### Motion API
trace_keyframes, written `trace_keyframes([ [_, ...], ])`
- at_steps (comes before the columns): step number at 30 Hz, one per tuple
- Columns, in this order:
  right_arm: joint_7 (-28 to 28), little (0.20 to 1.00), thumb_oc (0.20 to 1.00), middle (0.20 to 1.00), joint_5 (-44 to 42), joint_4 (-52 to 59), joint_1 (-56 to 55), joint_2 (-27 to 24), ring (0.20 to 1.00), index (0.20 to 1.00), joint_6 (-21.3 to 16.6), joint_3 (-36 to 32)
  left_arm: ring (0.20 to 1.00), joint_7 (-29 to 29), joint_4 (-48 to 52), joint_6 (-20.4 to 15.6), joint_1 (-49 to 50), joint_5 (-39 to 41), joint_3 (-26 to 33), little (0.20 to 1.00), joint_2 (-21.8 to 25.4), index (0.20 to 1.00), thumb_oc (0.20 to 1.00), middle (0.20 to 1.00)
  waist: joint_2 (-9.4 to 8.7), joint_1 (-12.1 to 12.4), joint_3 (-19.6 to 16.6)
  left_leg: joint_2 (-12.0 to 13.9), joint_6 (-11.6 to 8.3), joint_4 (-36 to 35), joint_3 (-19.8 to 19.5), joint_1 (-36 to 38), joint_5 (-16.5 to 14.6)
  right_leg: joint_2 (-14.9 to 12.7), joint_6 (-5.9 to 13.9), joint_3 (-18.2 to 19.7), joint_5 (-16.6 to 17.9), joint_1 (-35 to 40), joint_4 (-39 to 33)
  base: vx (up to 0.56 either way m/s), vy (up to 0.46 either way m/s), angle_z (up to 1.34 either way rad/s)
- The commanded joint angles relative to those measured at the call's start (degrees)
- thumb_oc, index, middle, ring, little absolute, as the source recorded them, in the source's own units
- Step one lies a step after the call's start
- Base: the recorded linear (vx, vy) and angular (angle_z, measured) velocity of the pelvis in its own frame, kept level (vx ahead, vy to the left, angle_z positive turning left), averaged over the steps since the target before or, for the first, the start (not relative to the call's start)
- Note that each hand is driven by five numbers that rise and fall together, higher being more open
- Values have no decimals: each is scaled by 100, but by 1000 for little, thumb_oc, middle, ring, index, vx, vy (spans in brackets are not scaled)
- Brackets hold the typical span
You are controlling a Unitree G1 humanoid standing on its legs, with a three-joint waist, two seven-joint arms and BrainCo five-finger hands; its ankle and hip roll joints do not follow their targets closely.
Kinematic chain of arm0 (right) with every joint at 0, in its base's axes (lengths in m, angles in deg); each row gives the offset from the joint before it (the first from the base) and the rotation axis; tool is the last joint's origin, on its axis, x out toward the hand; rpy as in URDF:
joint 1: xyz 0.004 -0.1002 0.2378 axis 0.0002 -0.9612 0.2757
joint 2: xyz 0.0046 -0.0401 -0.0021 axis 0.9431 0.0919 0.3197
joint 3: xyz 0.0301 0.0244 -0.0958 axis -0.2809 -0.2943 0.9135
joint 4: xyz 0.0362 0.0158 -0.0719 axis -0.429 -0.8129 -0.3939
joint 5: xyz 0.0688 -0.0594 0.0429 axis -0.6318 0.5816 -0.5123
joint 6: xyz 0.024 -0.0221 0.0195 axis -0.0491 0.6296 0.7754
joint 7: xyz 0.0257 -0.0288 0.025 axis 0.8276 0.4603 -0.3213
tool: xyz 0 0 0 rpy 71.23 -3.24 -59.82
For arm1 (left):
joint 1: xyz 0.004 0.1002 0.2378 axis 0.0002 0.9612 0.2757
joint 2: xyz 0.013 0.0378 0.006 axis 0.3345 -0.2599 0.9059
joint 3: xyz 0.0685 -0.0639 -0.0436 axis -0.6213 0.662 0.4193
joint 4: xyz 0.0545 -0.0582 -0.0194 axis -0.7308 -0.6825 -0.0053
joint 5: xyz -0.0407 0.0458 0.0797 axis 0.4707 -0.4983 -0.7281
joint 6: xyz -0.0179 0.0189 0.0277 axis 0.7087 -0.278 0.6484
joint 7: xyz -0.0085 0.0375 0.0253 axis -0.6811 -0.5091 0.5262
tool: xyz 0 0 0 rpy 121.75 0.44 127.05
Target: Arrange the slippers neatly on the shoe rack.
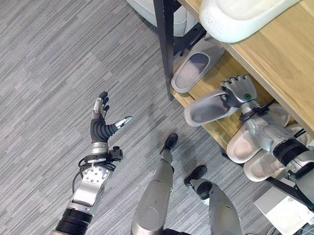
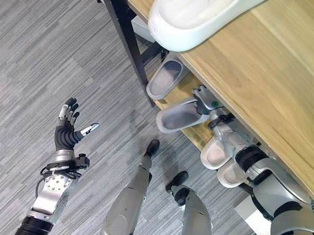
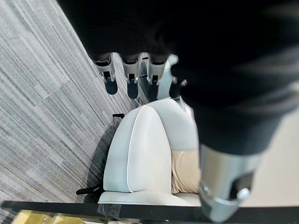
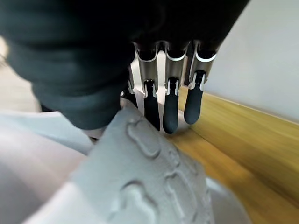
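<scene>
My right hand is shut on a grey slipper at its toe end, and the slipper sticks out over the front edge of the rack's lower wooden shelf. In the right wrist view the fingers reach past the slipper's moulded surface. A second grey slipper lies on the same shelf, further back by the black post. On the top shelf rests a large white slipper. My left hand hangs open over the floor, away from the rack.
Two pale slippers lie side by side below my right forearm. The rack's black post stands at its corner. A white cushioned chair is beyond the rack. Grey striped carpet spreads to the left.
</scene>
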Motion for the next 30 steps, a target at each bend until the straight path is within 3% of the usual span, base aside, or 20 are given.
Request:
trace_keyframes([
  [1,192,200,200,200,120,36,578,-736,200,200,126,404,1000,-5,365,-376,111,-200,165,1000,104,1000,1000,1000,-115,102,-178,329,-277,259,80,134,-829,-129,315,241,-318,433,-308,0,0,0],
  [11,393,200,200,200,293,-60,1787,-961,200,200,348,868,1000,93,545,-390,264,-175,71,1000,220,1000,1000,1000,-202,259,-229,318,-274,179,35,103,-835,-90,365,182,-259,439,-452,31,-3,1],
  [27,92,200,200,200,381,-288,2202,-1599,200,200,160,1673,1000,246,625,-387,442,-79,122,1000,369,1000,1000,1000,-344,351,-248,350,-330,165,-14,57,-848,-37,345,112,-286,460,-495,23,-14,0],
  [28,127,291,291,291,366,-400,2204,-1609,291,291,219,1645,1000,227,613,-383,456,-92,118,1000,368,1000,1000,1000,-340,345,-246,362,-331,151,-19,68,-845,-36,343,119,-283,453,-493,0,0,0],
  [29,173,1000,1000,1000,381,-670,2201,-1549,1000,1000,394,1602,1000,217,620,-388,458,-88,114,1000,377,1000,1000,1000,-330,331,-228,371,-327,148,-3,68,-837,-31,342,138,-269,439,-488,0,0,0],
  [30,225,1000,1000,1000,380,-786,2170,-1467,1000,1000,478,1513,1000,191,626,-386,458,-91,115,1000,367,1000,1000,1000,-322,327,-219,379,-328,137,7,72,-830,-27,340,145,-264,435,-498,0,0,0],
])
